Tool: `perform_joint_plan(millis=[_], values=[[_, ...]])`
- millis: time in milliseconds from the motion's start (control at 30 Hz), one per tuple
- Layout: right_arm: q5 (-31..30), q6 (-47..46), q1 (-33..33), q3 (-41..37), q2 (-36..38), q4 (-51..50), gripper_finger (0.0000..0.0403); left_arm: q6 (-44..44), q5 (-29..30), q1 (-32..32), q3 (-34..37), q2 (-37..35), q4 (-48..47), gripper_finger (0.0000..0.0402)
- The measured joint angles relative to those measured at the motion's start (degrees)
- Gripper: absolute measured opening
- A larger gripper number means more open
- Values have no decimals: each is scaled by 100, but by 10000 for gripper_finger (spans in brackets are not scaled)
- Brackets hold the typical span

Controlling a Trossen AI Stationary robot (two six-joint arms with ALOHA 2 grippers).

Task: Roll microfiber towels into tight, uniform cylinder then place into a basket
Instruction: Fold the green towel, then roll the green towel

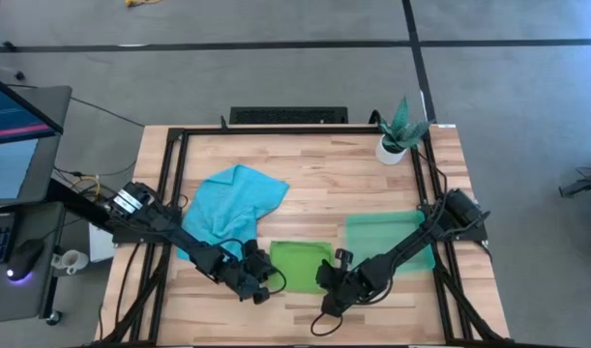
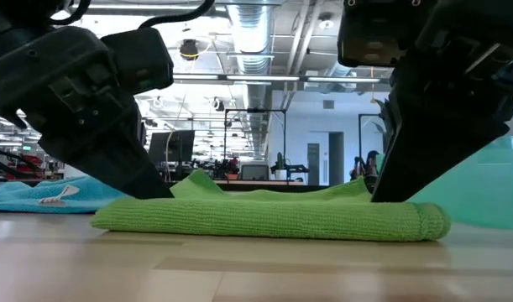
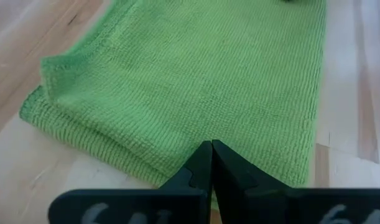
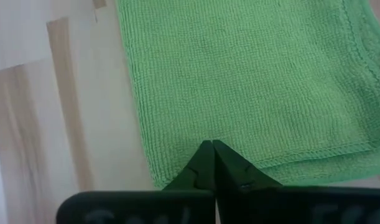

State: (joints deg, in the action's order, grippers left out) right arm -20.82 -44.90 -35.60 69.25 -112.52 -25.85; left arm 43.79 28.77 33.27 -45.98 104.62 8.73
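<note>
The lime green microfiber towel [image 1: 300,263] lies folded in several layers on the table's near middle, with a thick rounded fold [image 2: 273,222] facing the near edge. My left gripper [image 3: 211,146] is shut over the towel's near left part, and my right gripper [image 4: 211,144] is shut over its near right part. In the low view they stand as the left gripper [image 2: 151,189] and the right gripper [image 2: 386,193] on top of the towel. The turquoise towel [image 1: 232,208] lies crumpled at the far left. The basket [image 1: 390,240] stands to the right. My left gripper sets its shut fingertips on the towel's top layer [image 3: 202,134], just inside the near fold, slanting down from the near left. The towel lies flat on the table. My right gripper sets its shut fingertips on the top layer [image 4: 221,134] close to the near edge, slanting steeply down from the near right. No cloth shows between the fingers of either gripper.
A small white plant pot [image 1: 397,140] stands at the table's far right corner. Black frame rails [image 1: 174,184] run along the table's sides. Bare wood [image 1: 305,319] lies between the towel and the near edge.
</note>
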Motion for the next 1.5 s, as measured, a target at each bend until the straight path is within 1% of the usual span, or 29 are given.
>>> perform_joint_plan(millis=[133, 200, 267, 333, 467, 567, 633, 700, 833, 933, 1033, 1100, 1167, 1367, 1467, 1500], values=[[0, -28, -75, 0, 234, -159, 9, -40, -51, 99, 0, -319, -18, 0], [0, -90, -150, 0, 499, -237, 13, -88, -133, 184, 0, -605, -26, 0], [-43, -101, -253, 6, 811, -287, 19, -175, -85, 345, 0, -949, -10, 0], [-295, -24, -412, 11, 1127, -356, 24, -398, 233, 582, 0, -1300, -9, 0], [-1159, 270, -894, 11, 1515, -320, 21, -1150, 1186, 1096, -4, -1769, 86, 0], [-1729, 385, -1287, 13, 1520, -23, 13, -1841, 1573, 1433, -5, -1793, 446, 0], [-2043, 609, -1525, 18, 1393, 343, 11, -2207, 1653, 1573, -8, -1730, 792, 0], [-2360, 764, -1727, 17, 1214, 629, 11, -2451, 1695, 1656, -10, -1643, 929, 0], [-2811, 950, -1942, 15, 845, 1134, 19, -2766, 1837, 1693, -320, -1373, 594, 0], [-3031, 1211, -2001, 15, 605, 1376, 22, -3176, 1843, 1690, -782, -1110, -128, 0], [-3028, 1386, -1998, 15, 482, 1479, 20, -3418, 1845, 1693, -1285, -876, -1122, 0], [-2916, 1392, -1974, 20, 444, 1479, 18, -3348, 1849, 1693, -1539, -760, -1699, 0], [-2693, 1399, -1932, 20, 439, 1463, 18, -3213, 1824, 1682, -1700, -673, -2027, 0], [-2014, 1641, -1789, 77, 440, 1487, 25, -3277, 1826, 1622, -1744, -599, -2199, 0], [-1680, 1836, -1673, 134, 441, 1482, 28, -3162, 1799, 1541, -1744, -599, -2251, 9], [-1666, 1842, -1639, 140, 441, 1484, 29, -3153, 1769, 1508, -1744, -600, -2254, 14]])
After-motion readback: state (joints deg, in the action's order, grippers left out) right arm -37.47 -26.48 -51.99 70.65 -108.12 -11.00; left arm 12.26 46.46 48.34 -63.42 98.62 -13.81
